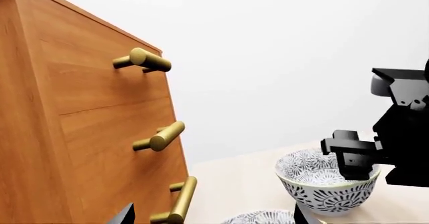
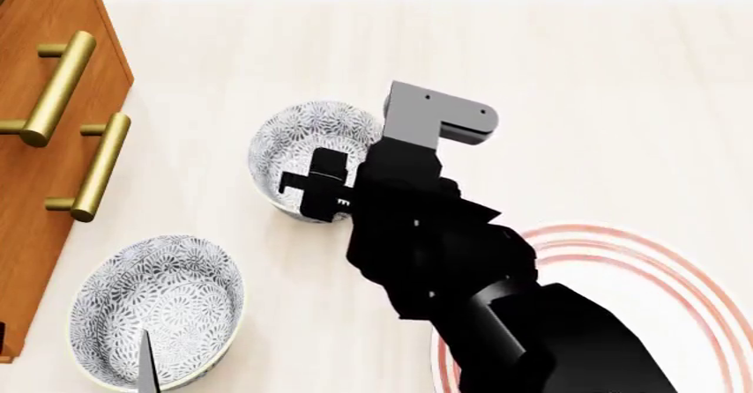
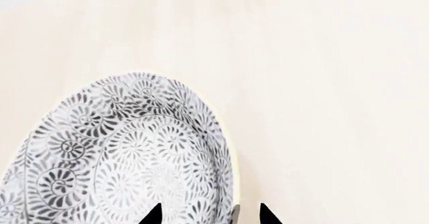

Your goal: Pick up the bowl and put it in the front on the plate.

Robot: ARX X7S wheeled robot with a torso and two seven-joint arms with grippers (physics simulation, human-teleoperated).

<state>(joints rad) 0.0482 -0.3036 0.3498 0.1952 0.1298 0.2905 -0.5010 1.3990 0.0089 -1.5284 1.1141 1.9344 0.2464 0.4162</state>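
While the right end effector sits at the rim of the bowl, fingertips straddle the bowl wall, one inside, one outside, spread, not visibly clamped. Bowl rests on counter, near drawer cabinet. Second bowl nearer the robot. Plate at right, partly under arm. Left end effector: only tips visible, apart.

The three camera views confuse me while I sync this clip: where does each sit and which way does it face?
Head view: high, looking down at the right end effector on the far bowl, plus near bowl and plate.
Left wrist view: low, facing forward along the counter, drawers on its left; shares that bowl and end effector.
Right wrist view: straight down into the bowl, fingertips showing.
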